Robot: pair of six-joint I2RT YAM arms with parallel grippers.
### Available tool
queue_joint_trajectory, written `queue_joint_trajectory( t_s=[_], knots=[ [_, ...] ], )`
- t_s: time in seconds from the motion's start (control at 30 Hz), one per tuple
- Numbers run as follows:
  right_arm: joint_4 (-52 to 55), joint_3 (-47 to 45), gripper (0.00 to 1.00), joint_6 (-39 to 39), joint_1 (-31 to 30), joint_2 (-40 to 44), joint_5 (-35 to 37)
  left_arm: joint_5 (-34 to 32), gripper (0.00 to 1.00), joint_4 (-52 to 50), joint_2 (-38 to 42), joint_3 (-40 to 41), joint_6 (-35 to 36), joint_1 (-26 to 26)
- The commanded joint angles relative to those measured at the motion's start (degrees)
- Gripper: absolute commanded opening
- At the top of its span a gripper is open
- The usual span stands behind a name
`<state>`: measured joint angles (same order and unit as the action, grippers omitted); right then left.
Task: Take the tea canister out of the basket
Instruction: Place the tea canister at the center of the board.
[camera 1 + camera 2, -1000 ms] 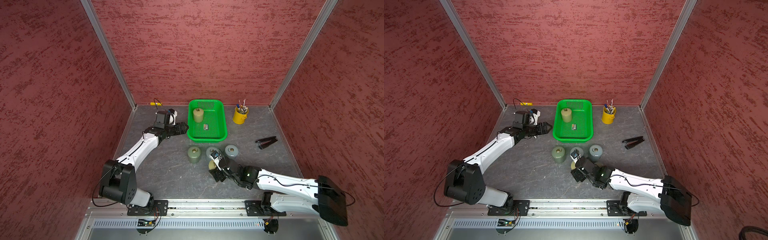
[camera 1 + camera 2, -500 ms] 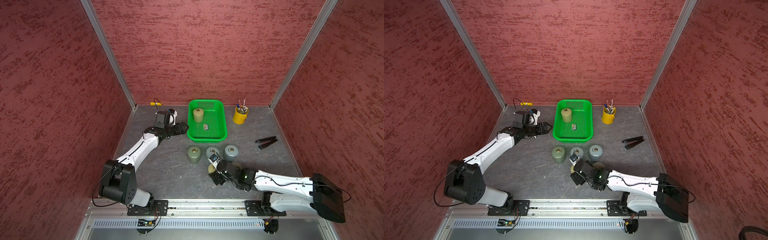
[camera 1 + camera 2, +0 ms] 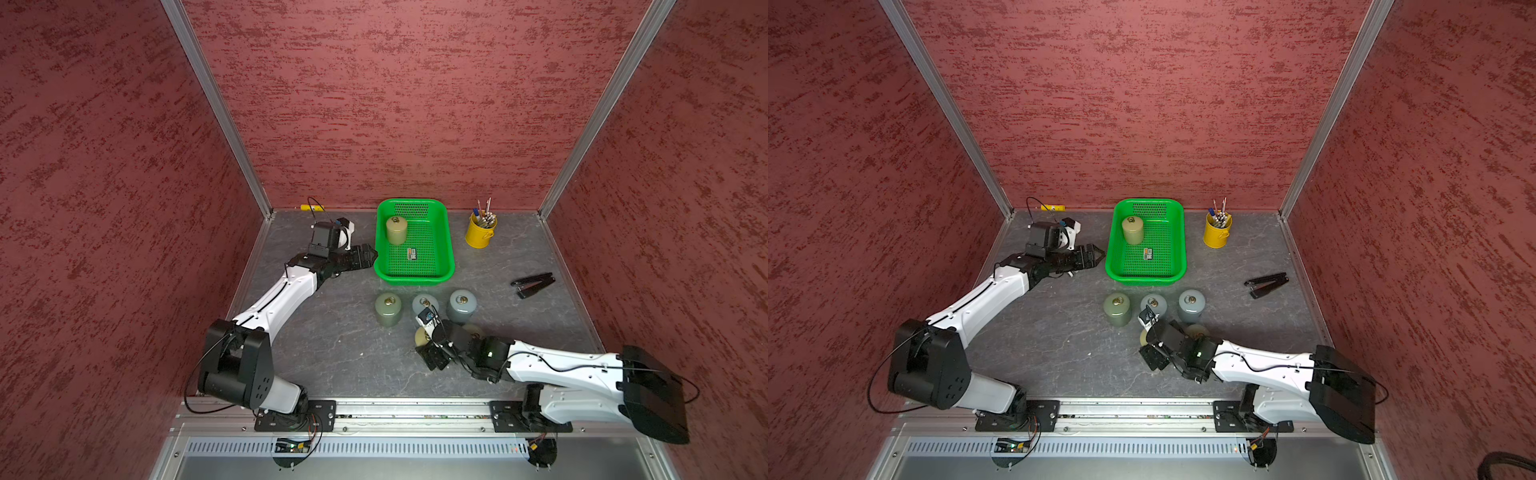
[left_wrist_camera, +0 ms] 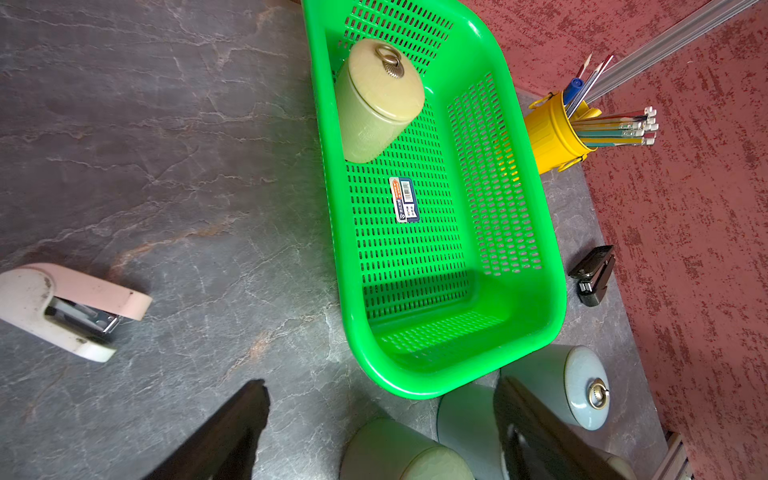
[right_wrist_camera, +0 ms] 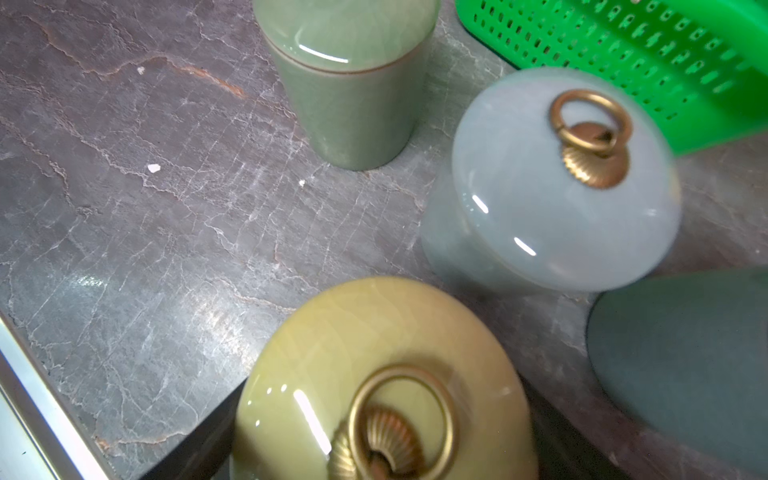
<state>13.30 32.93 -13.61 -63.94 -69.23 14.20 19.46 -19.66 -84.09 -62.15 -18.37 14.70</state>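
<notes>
Right fingers [image 3: 433, 358] nearer the rail [image 3: 415, 409] now — glazed yellow canister [image 5: 324, 353], perforated basket [image 3: 411, 280]

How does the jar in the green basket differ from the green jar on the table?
The basket jar is yellowish tan; the green jar is sage green. The basket jar stands alone in the green basket; the green jar stands on the bare table, in a row with two bluish jars. Both are upright, with brass-ringed lids.
</notes>
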Motion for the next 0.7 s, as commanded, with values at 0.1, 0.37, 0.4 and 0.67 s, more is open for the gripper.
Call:
queue_joint_trajectory(
  t_s=[0.1, 0.37, 0.4, 0.67],
  knots=[
    [-4.2, 0.5, 0.92, -0.7, -0.8, 0.3, 3.0, 0.4, 0.89, 0.7, -0.5, -1.0, 0.6, 0.0],
    [-3.0, 1.1, 0.99, -0.6, -0.9, 0.7, 3.4, 0.4, 0.89, 0.8, -0.8, -1.0, 0.8, 0.0],
    [-2.8, 1.2, 0.99, -0.4, -0.9, 1.1, 3.4, 0.4, 0.89, 0.8, -0.8, -1.0, 0.8, -0.1],
    [2.7, 5.6, 0.99, 3.0, -1.3, 6.5, 4.2, 0.7, 0.9, 0.9, -0.4, -1.1, 0.6, -0.4]
  ],
)
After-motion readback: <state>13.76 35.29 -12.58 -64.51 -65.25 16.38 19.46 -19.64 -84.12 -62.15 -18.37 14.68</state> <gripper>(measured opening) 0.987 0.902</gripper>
